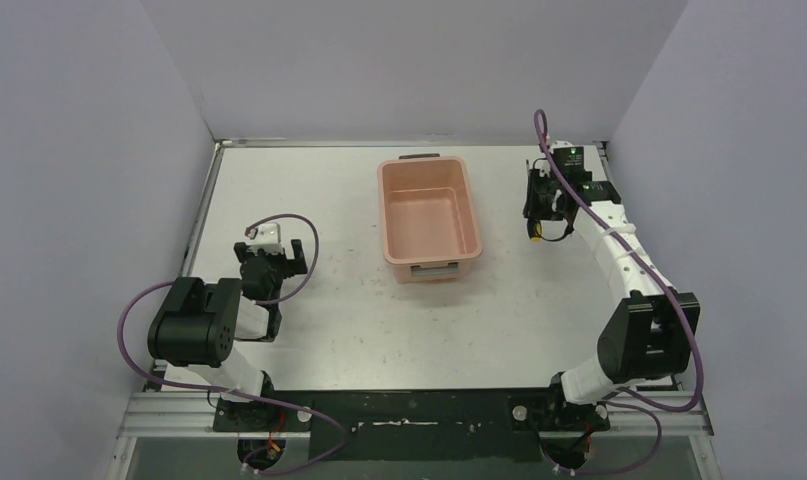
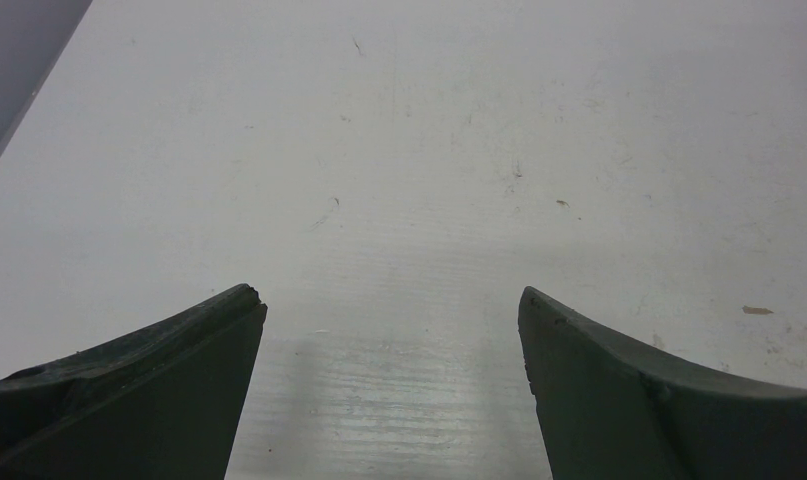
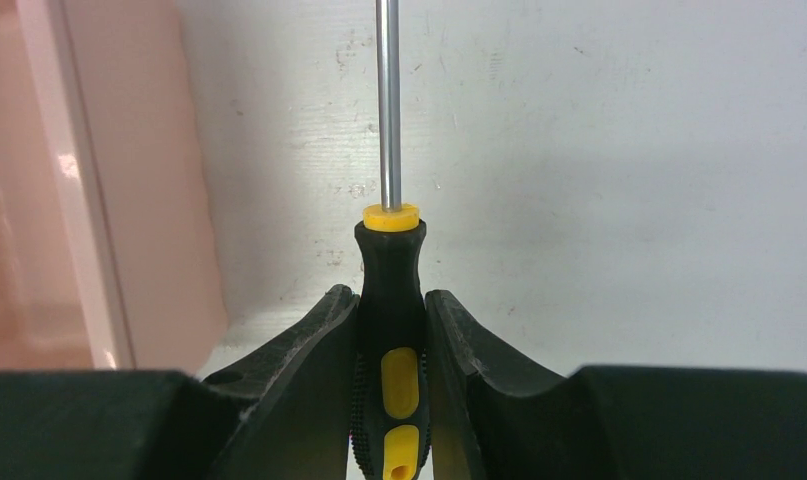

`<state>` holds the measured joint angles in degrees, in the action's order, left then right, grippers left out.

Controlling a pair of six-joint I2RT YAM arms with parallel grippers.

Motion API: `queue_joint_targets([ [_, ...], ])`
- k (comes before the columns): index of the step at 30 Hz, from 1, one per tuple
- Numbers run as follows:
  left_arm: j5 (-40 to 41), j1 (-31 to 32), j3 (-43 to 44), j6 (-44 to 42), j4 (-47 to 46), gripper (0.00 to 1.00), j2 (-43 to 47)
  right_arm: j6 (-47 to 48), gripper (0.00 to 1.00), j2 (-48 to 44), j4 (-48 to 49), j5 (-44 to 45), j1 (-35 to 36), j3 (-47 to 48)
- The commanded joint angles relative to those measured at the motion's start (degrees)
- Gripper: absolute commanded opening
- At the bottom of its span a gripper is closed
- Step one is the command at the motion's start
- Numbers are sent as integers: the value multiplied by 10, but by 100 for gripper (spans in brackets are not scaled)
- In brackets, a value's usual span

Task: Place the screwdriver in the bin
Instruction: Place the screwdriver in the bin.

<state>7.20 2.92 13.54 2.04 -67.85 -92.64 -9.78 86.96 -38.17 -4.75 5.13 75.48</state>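
Observation:
My right gripper point(image 3: 391, 298) is shut on the black-and-yellow handle of the screwdriver point(image 3: 390, 250), whose thin metal shaft points away from the wrist camera. From above, this gripper point(image 1: 539, 222) hangs over the table to the right of the salmon-pink bin point(image 1: 429, 215), with the yellow of the screwdriver point(image 1: 536, 238) showing at its tip. The bin's pink wall point(image 3: 99, 190) fills the left of the right wrist view. My left gripper point(image 1: 269, 262) stands open over bare table at the left, nothing between its fingers point(image 2: 169, 390).
Purple cables point(image 1: 299, 250) loop off both arms. White walls close in the table on the left, back and right. The bin stands near the table's middle back, empty inside.

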Motion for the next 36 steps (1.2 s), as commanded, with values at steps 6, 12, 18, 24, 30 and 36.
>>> queue_joint_targets([
  [6,-3,1,10,-5,-17,97,3,-18,19,-29,-11,1,41,39],
  [12,-3,1,10,-5,-17,97,4,-42,18,5,-9,25,120,63],
  [18,-3,1,10,-5,-17,97,4,-71,18,38,-3,31,181,87],
  [24,-3,1,10,-5,-17,97,3,-89,18,67,7,34,228,106],
  [30,-3,1,10,-5,-17,97,4,-103,18,93,22,36,265,119],
  [36,-3,1,10,-5,-17,97,4,-108,18,117,23,45,288,132],
])
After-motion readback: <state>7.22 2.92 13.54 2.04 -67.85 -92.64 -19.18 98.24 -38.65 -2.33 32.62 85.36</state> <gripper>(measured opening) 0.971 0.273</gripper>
